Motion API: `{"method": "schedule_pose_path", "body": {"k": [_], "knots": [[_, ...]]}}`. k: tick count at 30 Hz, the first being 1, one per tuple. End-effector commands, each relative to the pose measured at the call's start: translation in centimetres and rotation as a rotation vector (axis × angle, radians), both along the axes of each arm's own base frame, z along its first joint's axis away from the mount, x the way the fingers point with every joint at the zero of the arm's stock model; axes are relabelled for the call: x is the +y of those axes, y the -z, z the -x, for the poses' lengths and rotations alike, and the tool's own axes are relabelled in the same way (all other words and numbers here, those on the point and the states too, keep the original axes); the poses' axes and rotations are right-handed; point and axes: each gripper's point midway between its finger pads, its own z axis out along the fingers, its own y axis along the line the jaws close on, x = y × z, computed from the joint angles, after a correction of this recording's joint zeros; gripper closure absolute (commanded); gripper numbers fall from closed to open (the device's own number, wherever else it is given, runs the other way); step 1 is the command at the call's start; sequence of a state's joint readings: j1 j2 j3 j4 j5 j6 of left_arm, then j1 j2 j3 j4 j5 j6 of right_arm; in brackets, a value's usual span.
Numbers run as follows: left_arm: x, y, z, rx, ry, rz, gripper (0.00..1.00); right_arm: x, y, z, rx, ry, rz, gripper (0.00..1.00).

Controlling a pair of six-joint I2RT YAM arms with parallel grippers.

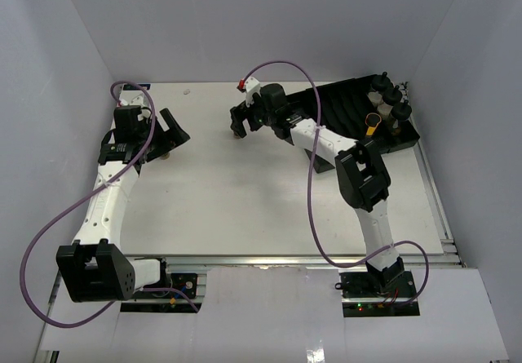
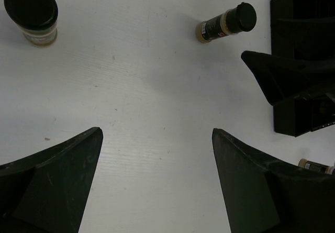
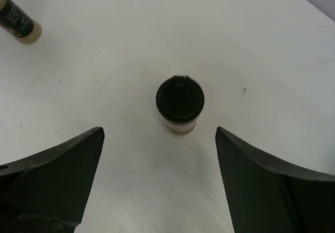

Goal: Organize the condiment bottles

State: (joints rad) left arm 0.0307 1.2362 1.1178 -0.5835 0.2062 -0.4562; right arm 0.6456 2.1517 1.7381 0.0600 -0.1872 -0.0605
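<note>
- From overhead, the left gripper (image 1: 167, 130) hangs over the left of the white table (image 1: 245, 208), and the right gripper (image 1: 245, 120) hangs near its middle back. Whatever lies under them is mostly hidden from here.
- The overhead view shows the black slotted tray (image 1: 342, 106) at the back right. Three clear black-capped spice jars (image 1: 393, 95) stand at its right end, with a yellow-filled jar (image 1: 373, 123) just beside them.
- The left wrist view shows its fingers (image 2: 52, 180) spread wide, with only bare table between them.
- Ahead of them at the upper left sits a pale-filled jar (image 2: 32, 13), seen cap-on. Farther right is a dark-labelled jar (image 2: 225, 23), seen at a slant; I cannot tell whether it stands or lies.
- The right wrist view shows its fingers (image 3: 57, 180) wide apart as well. An upright black-capped jar (image 3: 179, 104) stands on the table between and just ahead of them, touching neither.
- A corner jar (image 3: 18, 23) shows only partly at the top left.
</note>
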Motion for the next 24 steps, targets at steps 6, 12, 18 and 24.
{"method": "schedule_pose_path", "body": {"k": [6,12,18,24], "knots": [[0.1,-1.6,-0.7,-0.039,0.018,-0.016,0.03,3.1,-2.4,-3.8,-0.143,-0.027,-0.091,0.1],[0.2,-0.8,-1.0,-0.019,0.011,-0.022,0.03,3.3,-0.3,-4.8,-0.174,0.015,-0.042,0.12],[0.3,-0.6,-1.2,-0.02,0.006,-0.023,0.03,3.9,1.3,-4.7,-0.141,-0.008,-0.034,0.14],[0.5,-0.3,-1.2,-0.013,-0.003,-0.033,0.03,4.3,2.3,-5.2,-0.135,0.007,-0.031,0.23]]}}
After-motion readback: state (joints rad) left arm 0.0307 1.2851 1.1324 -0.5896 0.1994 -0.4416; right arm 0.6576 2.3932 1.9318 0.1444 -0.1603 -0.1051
